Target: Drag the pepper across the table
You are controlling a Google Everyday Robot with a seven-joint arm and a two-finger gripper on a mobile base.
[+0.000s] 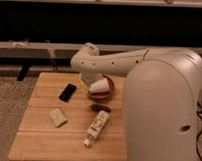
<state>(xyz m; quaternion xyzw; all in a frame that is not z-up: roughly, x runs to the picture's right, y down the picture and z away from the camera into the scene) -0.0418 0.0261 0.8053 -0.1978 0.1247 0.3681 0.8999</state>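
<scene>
Pepper (100,108) lies flat on the table (42,143), a small dark reddish-brown piece slightly right of the top's centre. It sits just in front of the red-brown bowl (108,91), on the side towards the camera, and does not appear to touch it. A pale bottle (96,127) lies on its side just in front of the pepper. The bottle is set diagonally, with its narrow end towards the table's near edge and its wide end close to the pepper. Whether those two touch cannot be made out.

In the single camera view, the white arm (117,62) reaches in from the right, bends at a rounded joint over the table's far edge and angles down. The gripper (99,88) hangs at the left side of the bowl, above and behind the pepper and clear of it. The claw is released, and nothing can be seen in it.

A black phone (67,92) lies left of the bowl, well apart from the pepper. A small pale block (57,117) rests nearer the camera on the left half of the table. The robot's large white body (163,117) fills the right side and hides the table's right edge.
</scene>
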